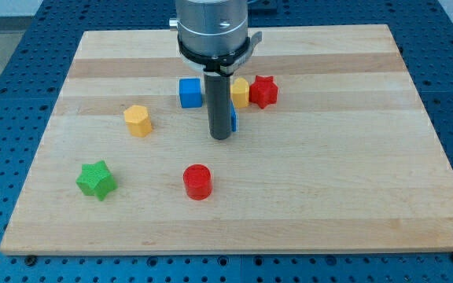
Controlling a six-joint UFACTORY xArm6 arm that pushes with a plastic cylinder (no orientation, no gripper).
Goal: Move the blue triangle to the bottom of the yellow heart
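Observation:
The dark rod comes down from the arm at the view's top centre, and my tip (221, 136) rests on the board. The blue triangle (233, 119) is mostly hidden behind the rod; only a blue sliver shows at the rod's right side, touching or very close to it. The yellow heart (241, 92) sits just above that sliver, partly hidden by the rod. The blue sliver lies directly below the yellow heart.
A red star (264, 91) touches the yellow heart's right side. A blue cube (190, 93) sits left of the rod. A yellow hexagon (138, 120) lies at the left, a green star (96, 180) at the lower left, a red cylinder (197, 181) below my tip.

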